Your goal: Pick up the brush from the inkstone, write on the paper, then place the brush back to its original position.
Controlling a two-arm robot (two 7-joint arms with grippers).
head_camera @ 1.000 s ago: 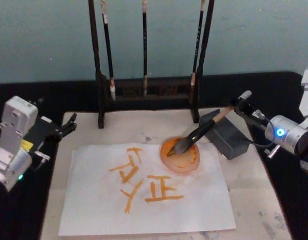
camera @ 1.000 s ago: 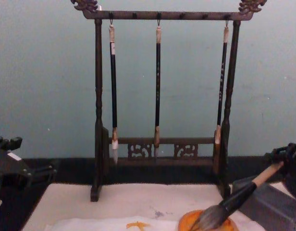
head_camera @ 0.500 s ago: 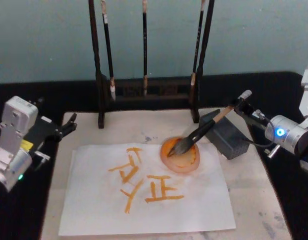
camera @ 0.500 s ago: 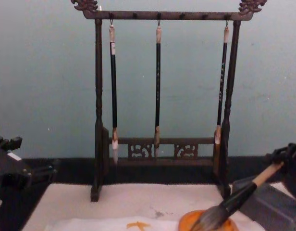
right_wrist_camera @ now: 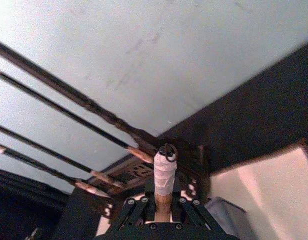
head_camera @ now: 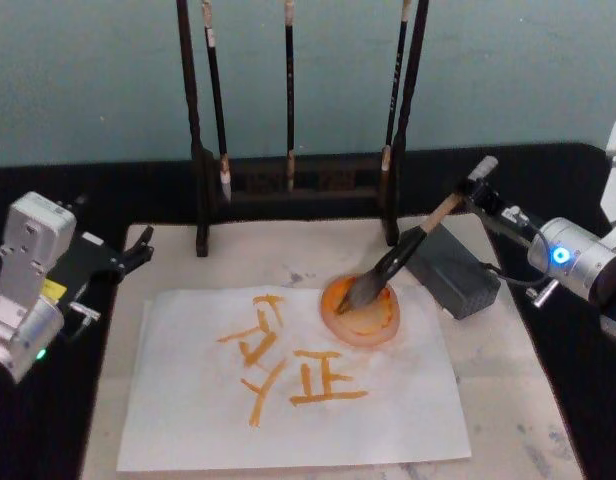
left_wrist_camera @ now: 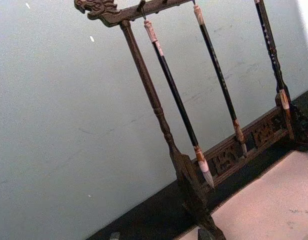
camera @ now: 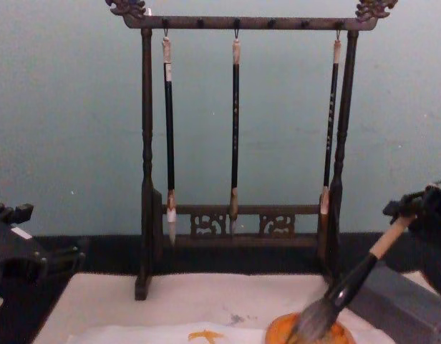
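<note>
The brush (head_camera: 408, 250) slants down to the left, its grey tuft resting in a round orange ink dish (head_camera: 373, 322) on the paper (head_camera: 288, 410). My right gripper (head_camera: 473, 200) is shut on the tan handle just below the white-wrapped end (right_wrist_camera: 164, 170). The handle passes above the dark grey inkstone (head_camera: 453, 272) and seems clear of it. In the chest view the brush (camera: 353, 283) rises steeply to the right gripper (camera: 414, 211). Orange characters cover the paper's middle. My left gripper (head_camera: 138, 248) is parked open at the mat's left edge.
A dark wooden brush rack (head_camera: 288, 190) stands at the back of the beige felt mat (head_camera: 508, 400), with three thin brushes (camera: 235, 129) hanging from it. Black table surface surrounds the mat. There is free room on the mat in front of the inkstone.
My right gripper has risen and raised the handle end, so the brush stands steeper. The tuft stays in the orange dish. The left arm has not moved.
</note>
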